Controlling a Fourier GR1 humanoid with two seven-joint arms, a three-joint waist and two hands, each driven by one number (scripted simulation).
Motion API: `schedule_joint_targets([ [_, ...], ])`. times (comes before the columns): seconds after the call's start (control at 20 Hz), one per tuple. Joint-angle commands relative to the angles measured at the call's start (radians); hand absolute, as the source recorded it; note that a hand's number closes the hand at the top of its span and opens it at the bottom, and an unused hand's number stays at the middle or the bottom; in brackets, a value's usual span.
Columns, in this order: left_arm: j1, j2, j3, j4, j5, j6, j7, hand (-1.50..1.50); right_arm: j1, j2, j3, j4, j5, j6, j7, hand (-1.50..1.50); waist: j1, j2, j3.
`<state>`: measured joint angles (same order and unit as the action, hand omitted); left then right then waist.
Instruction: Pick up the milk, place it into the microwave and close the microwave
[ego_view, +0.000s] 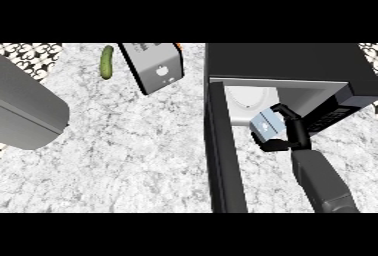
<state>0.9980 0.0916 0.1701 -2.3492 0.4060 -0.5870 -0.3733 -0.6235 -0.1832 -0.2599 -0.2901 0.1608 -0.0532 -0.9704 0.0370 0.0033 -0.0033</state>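
Far left edge of worktop (133, 150): big grey rounded mass (29, 110), cannot tell what. No left hand anywhere in view.

Near far edge, left of centre: green cucumber (107, 62), lying flat, pointing far-to-near. Just right of it, not touching: silver toaster (156, 67), skewed to the worktop edges, dark side facing left. Orange bit (179, 46) peeking out behind toaster's far right corner, too hidden to name.

Far right corner of worktop: black microwave (288, 60), open. Door (225, 150) swung out toward near edge, seen edge-on as a long dark slab. White plate (247, 100) inside, at left of the cavity. Button panel on microwave's right side.

Milk (266, 125): small pale blue carton, tilted, at the mouth of the microwave, just in front of the plate, with the hand between carton and button panel. Cannot tell whether resting on the cavity floor or held above it.

Right hand (295, 135): closed around milk, fingers (282, 110) curled over its far side, thumb (273, 146) along its near side. Grey forearm (321, 185) in from near right edge, right of the door.
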Motion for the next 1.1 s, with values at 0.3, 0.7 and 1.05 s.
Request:
schedule_joint_targets([
  [0.3, -0.062, 0.010, -0.017, -0.017, 0.034, 0.021, 0.025, -1.50, -0.193, -0.126, -0.006, 0.015, 0.028, -0.202, 0.162, 1.50, 0.080, 0.045, 0.006],
  [0.7, -0.097, 0.030, -0.009, -0.002, 0.028, 0.018, 0.026, -1.50, -0.164, -0.131, -0.028, -0.007, -0.013, -0.259, 0.131, 1.50, 0.116, 0.052, 0.006],
  [1.05, -0.128, 0.049, -0.007, 0.003, 0.041, 0.024, 0.044, -1.50, -0.139, -0.129, -0.021, -0.044, -0.025, -0.301, 0.127, 1.50, 0.128, 0.054, 0.006],
])
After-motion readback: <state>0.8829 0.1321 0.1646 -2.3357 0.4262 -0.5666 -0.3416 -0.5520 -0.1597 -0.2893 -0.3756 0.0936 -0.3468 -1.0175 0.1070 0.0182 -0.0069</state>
